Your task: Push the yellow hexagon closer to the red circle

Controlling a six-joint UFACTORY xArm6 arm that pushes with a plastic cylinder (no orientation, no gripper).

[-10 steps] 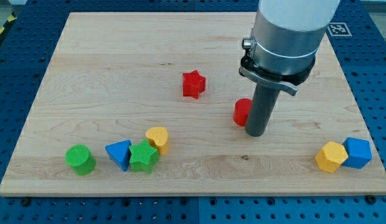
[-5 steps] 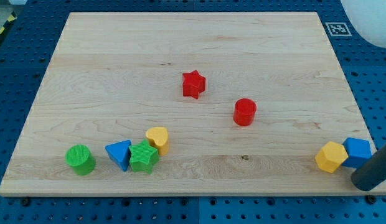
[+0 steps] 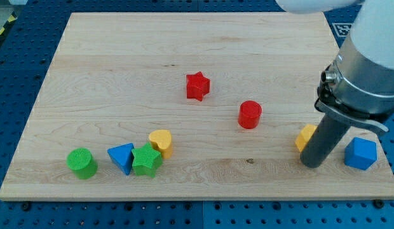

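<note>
The yellow hexagon [image 3: 305, 137] lies at the view's lower right, half hidden behind my rod. My tip [image 3: 313, 162] rests on the board, touching the hexagon's right side. The red circle [image 3: 250, 114] stands up and to the left of the hexagon, about a block's width away from it. The blue cube [image 3: 360, 153] sits to the right of my tip, apart from the yellow hexagon.
A red star [image 3: 197, 86] lies near the board's middle. At the lower left are a green cylinder [image 3: 81, 163], a blue triangle [image 3: 122, 157], a green star [image 3: 146, 160] and a yellow heart [image 3: 161, 142], clustered together.
My tip came from the board's lower right corner leftward, between the yellow hexagon and the blue cube. The yellow hexagon has slid left and up toward the red circle. The blue cube shifted slightly.
</note>
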